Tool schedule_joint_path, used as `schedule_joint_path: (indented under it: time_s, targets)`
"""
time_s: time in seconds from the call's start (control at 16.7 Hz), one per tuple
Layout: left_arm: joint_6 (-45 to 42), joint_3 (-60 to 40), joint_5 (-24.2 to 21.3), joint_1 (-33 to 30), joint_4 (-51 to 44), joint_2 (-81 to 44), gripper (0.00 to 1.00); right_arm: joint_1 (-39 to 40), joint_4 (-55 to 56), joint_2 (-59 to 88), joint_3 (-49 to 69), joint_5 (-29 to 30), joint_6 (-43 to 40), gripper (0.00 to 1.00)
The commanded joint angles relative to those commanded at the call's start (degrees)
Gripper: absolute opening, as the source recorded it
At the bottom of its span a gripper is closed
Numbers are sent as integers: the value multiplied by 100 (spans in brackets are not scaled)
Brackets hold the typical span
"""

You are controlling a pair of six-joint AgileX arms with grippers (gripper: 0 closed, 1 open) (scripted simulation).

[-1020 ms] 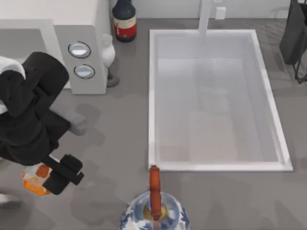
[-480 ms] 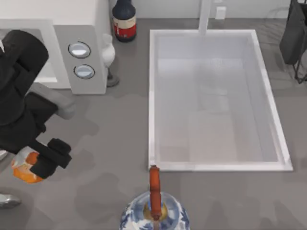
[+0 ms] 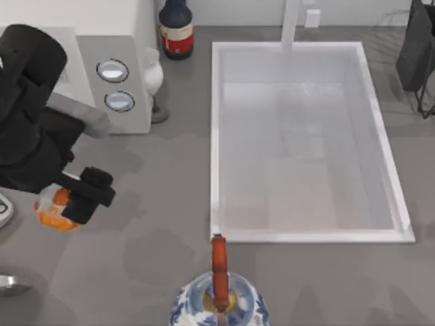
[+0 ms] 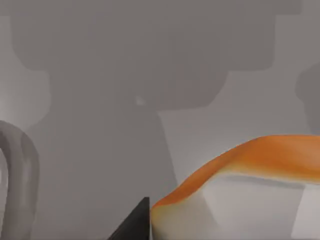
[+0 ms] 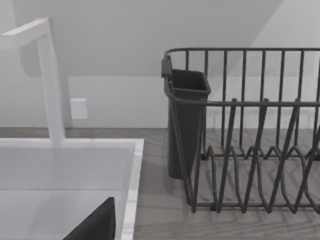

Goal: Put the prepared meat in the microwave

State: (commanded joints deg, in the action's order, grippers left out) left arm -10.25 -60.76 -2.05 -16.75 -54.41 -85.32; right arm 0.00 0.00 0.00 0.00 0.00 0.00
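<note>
Below the microwave point(image 3: 122, 81), left jaws point(image 3: 68, 204) grip the prepared meat point(image 3: 54, 212), mostly hidden under the arm.

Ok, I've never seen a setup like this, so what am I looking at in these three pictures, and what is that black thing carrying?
This is a rendered kitchen counter with two robot arms. One picture looks down from above; the other two come from cameras on each arm's wrist.

The black shape at the overhead view's left is the left arm. Its tool grips the prepared meat, a small orange tray, in front of the microwave. The left wrist camera shows the tray's orange rim close up.

On the counter are also a white sink, a dark bottle and a blue-and-white kettle.

The right arm is parked at the far right; its wrist camera shows a dish rack.
</note>
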Motion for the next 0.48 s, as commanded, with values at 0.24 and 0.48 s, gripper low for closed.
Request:
schedule_joint_path:
  time_s: [0.24, 0.48]
  targets:
    - [1031, -93, -176, 205, 1735, 108, 0, 0, 0, 0, 0, 0, 0, 100]
    - [2121, -154, -262, 547, 4248, -46, 0, 0, 0, 0, 0, 0, 0, 100]
